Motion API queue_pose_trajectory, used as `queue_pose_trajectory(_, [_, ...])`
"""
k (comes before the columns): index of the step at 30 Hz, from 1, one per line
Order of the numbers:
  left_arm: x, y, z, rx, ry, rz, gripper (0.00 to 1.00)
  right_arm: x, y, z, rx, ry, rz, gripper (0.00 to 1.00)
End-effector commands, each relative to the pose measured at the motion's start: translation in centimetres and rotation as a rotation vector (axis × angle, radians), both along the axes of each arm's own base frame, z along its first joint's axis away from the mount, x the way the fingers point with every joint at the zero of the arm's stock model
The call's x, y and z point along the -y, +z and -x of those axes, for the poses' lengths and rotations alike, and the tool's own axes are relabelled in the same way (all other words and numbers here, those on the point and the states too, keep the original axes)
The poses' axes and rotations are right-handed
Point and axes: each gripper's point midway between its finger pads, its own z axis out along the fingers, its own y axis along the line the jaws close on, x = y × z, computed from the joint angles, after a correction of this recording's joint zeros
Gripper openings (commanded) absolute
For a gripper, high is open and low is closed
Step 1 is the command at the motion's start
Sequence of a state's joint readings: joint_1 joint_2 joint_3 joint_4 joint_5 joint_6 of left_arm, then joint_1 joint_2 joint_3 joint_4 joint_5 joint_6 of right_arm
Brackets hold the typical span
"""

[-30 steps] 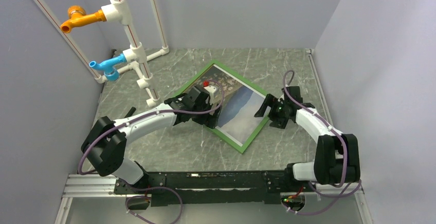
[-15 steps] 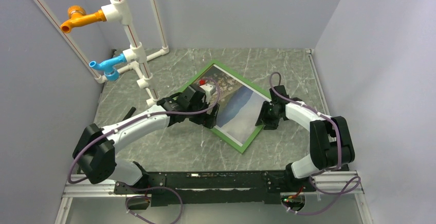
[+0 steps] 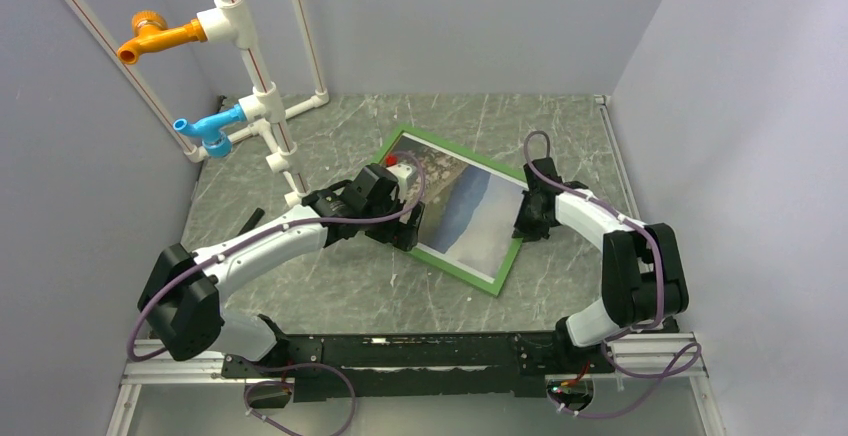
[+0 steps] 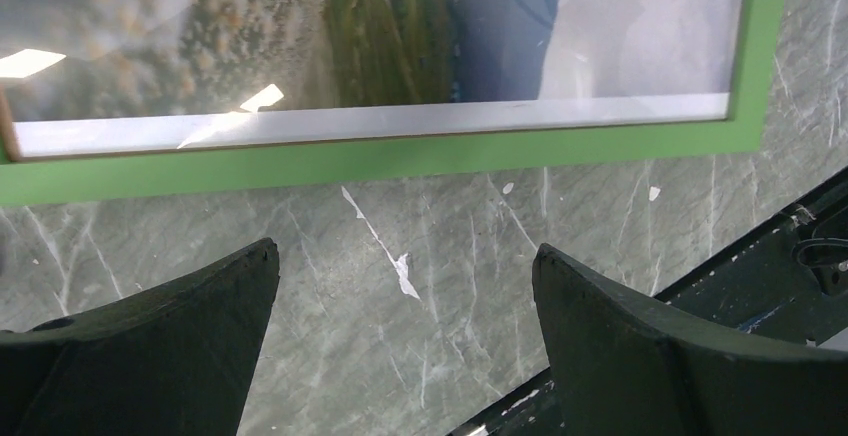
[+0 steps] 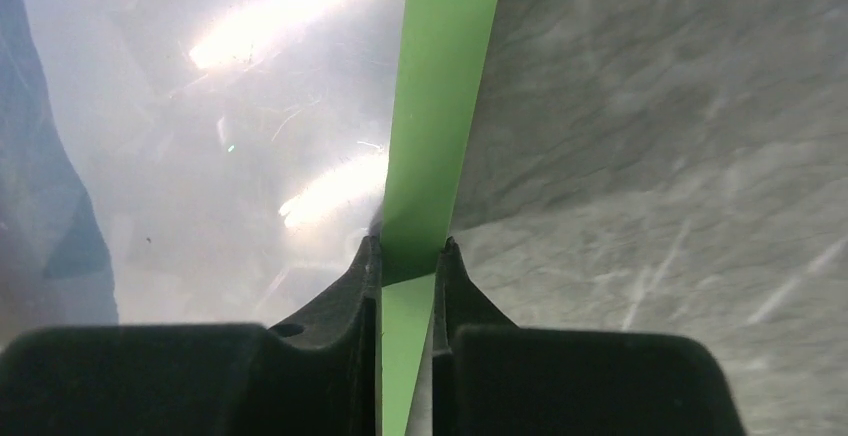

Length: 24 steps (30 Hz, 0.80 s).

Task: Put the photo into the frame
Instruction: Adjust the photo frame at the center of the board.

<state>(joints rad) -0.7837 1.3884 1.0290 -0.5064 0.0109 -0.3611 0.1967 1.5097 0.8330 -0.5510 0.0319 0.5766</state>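
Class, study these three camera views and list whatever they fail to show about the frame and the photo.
Top view: the left arm covers the left part of the photo and frame.
Left wrist view: the picture's top edge cuts off most of the frame.
Right wrist view: glare whitens the photo beside the right tool, which is shut on the frame's green rail.
Every view: the frame's underside lies on the table, unseen.
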Motion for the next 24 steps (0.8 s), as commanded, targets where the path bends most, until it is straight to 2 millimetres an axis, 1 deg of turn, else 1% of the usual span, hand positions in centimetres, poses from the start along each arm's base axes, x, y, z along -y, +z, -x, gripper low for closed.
queue_pose_trajectory(1, [0.3,1.2,-1.1,0.036,0.012,0.003,0.99,4.7,2.9,-1.7,0.085,0.090,0.289,0.00])
queue_pose_trajectory(3, [-0.1,0.9,-1.6,0.040,0.031,-0.017,0.99,5.8,3.5,-2.6,0.124,0.095,0.339,0.00])
queue_pose_trajectory(4, [-0.3,0.6,-1.7,0.034,0.039,-0.024,0.99,6.2,3.9,-3.4,0.156,0.095,0.352,0.00])
queue_pose_trajectory(7, [-1.0,-0.3,-2.3,0.023,0.067,-0.041,0.99,7.6,4.4,-5.1,0.208,0.102,0.405,0.00])
queue_pose_trajectory(10, [-2.3,-1.5,-3.0,0.000,0.113,-0.064,0.99,8.6,4.0,-6.5,0.196,0.088,0.407,0.01])
queue_pose_trajectory(13, [-3.7,-2.4,-4.2,-0.017,0.173,-0.069,0.99,9.1,3.2,-7.2,0.126,0.056,0.354,0.04])
queue_pose_trajectory(15, [-4.1,-2.8,-5.1,-0.020,0.196,-0.059,0.99,8.9,2.8,-7.8,0.108,0.044,0.296,0.28])
queue_pose_trajectory(17, [-4.3,-2.9,-5.9,-0.021,0.211,-0.061,0.99,8.5,2.6,-7.8,0.107,0.031,0.250,0.59])
queue_pose_trajectory(18, [-4.4,-3.0,-6.4,-0.019,0.220,-0.068,0.99,8.2,2.7,-7.7,0.115,0.023,0.232,0.72])
queue_pose_trajectory(20, [-4.7,-3.2,-7.4,-0.016,0.242,-0.087,0.99,7.6,2.9,-7.4,0.132,0.021,0.196,0.85])
queue_pose_trajectory(21, [-4.9,-3.4,-7.9,-0.018,0.252,-0.094,0.99,7.4,3.0,-7.2,0.135,0.013,0.181,0.89])
queue_pose_trajectory(24, [-5.0,-4.0,-9.2,-0.034,0.269,-0.089,0.99,6.1,2.9,-5.9,0.132,0.016,0.109,0.94])
